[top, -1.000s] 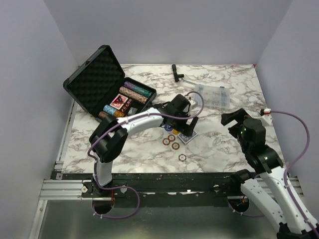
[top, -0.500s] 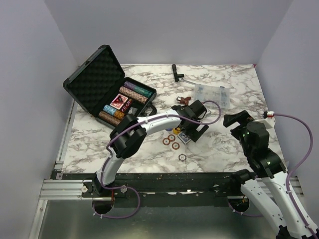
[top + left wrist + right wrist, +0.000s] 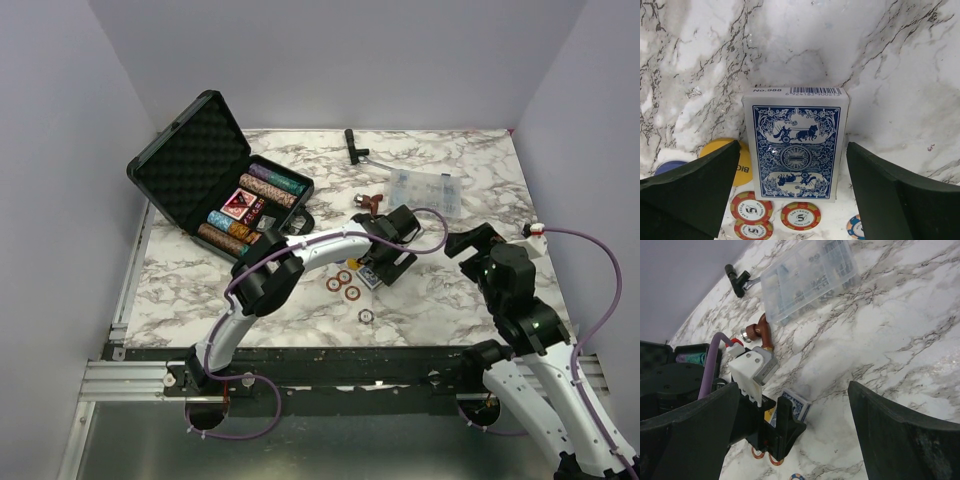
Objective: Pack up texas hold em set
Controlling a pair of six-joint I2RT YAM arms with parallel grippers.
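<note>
Two grippers: left gripper (image 3: 792, 150) jaws wide, straddling the blue card deck (image 3: 796, 125) without contact; right gripper (image 3: 794, 390) jaws wide, nothing held, raised over the marble table (image 3: 450, 300).
Deck: boxed, flat on the table, ornate blue back, barcode on far end.
Around deck: yellow chip (image 3: 722, 149) just beside left edge; red-and-white chips (image 3: 801, 216) at near end.
Briefcase (image 3: 190, 160): black hard shell, lid up, egg-crate foam, chip rows (image 3: 270, 185) inside; far left, well apart from deck.
Clutter: clear compartment box (image 3: 425, 190) and black-handled tool (image 3: 352, 145) on the far side.
</note>
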